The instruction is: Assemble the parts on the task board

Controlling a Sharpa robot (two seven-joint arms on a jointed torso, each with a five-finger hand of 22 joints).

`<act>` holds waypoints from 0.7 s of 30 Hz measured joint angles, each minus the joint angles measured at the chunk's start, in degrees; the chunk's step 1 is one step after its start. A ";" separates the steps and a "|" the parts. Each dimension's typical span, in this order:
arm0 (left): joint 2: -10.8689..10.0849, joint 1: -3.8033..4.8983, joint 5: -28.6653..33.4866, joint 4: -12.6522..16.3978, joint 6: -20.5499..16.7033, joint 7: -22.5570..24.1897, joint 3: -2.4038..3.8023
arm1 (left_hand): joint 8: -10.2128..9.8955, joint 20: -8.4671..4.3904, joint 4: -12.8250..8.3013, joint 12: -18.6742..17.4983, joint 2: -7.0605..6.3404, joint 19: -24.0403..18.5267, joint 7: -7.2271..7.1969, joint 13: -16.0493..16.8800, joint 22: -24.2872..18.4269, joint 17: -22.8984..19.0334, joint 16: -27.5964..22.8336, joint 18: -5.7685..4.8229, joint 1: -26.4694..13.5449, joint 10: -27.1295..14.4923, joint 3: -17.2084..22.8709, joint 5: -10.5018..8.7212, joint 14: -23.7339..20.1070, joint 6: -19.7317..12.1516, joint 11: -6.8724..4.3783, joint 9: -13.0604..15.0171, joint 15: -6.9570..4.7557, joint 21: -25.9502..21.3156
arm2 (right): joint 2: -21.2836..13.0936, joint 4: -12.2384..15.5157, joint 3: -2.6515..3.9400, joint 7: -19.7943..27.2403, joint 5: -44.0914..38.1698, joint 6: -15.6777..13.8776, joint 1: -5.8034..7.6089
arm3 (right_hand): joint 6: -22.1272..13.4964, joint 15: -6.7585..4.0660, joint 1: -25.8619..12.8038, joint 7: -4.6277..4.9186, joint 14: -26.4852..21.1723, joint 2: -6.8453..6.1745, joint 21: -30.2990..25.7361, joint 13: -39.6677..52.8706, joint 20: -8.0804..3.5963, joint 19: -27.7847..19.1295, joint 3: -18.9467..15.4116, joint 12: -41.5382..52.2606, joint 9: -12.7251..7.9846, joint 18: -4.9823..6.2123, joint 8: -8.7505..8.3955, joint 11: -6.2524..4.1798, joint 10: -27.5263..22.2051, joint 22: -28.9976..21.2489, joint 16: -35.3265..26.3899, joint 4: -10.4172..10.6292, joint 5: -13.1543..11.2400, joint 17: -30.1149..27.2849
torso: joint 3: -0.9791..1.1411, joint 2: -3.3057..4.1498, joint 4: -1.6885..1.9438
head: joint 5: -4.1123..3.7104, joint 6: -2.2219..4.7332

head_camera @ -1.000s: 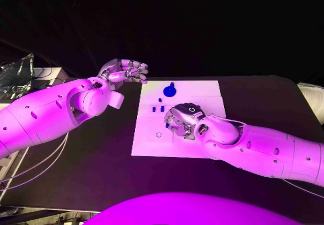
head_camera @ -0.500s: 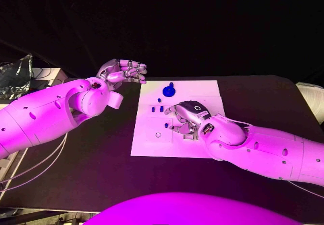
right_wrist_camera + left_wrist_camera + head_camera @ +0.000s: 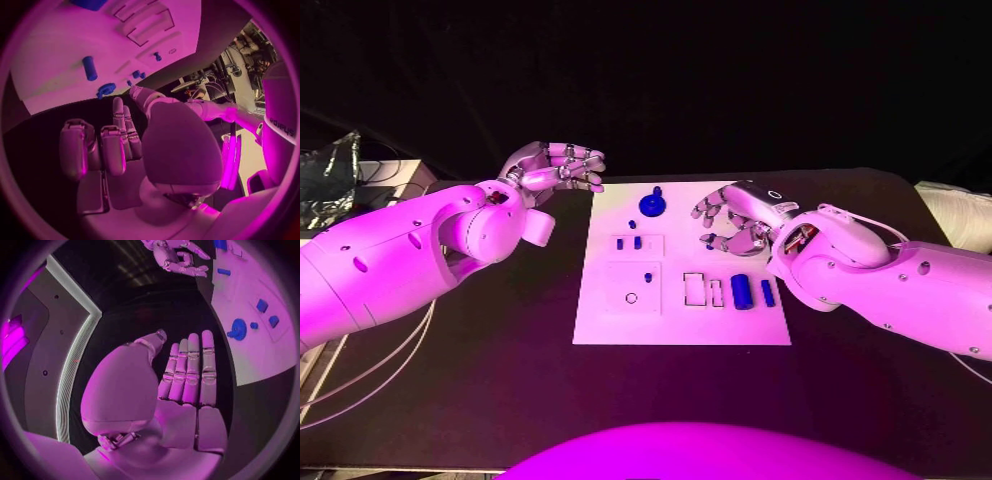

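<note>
The white task board lies in the middle of the black table. A blue round knob part stands at its far edge, with two small blue parts nearer. Two blue cylinders lie side by side toward the near right, beside pale slots. My right hand hovers over the board's far right corner, fingers loosely bent, nothing in it. My left hand hangs off the board's far left corner and is empty; its fingers are partly bent. The left wrist view shows the knob and the board.
A small ring-shaped mark and a tiny blue part sit on the board's left half. In the right wrist view a blue cylinder and the knob lie on the board. Black table surrounds the board.
My right hand has moved from the board's middle and drawn back to its far right corner, uncovering the two blue cylinders and the slots. The left hand has stayed in place.
</note>
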 measured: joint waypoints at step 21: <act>-0.24 -1.05 0.29 0.06 0.00 0.11 -0.01 | 0.00 0.00 0.00 0.00 0.00 0.00 0.00 0.00 -0.07 0.04 0.00 -0.01 0.00 0.00 0.00 0.00 0.00 0.00 0.00 -0.05 0.00 -0.22 | 3.12 -7.37 -0.28 0.75 -6.97 11.15 1.17 | -1.67 0.51 5.59 -1.07 -0.11 3.79 -3.07 -11.66 0.61 -0.01 -16.83 -6.12 -1.91 0.90 -0.45 0.79 -2.25 -0.01 -0.23 2.49 -1.34 -0.01 | 0.01 -0.18 -0.20 | -0.37 0.55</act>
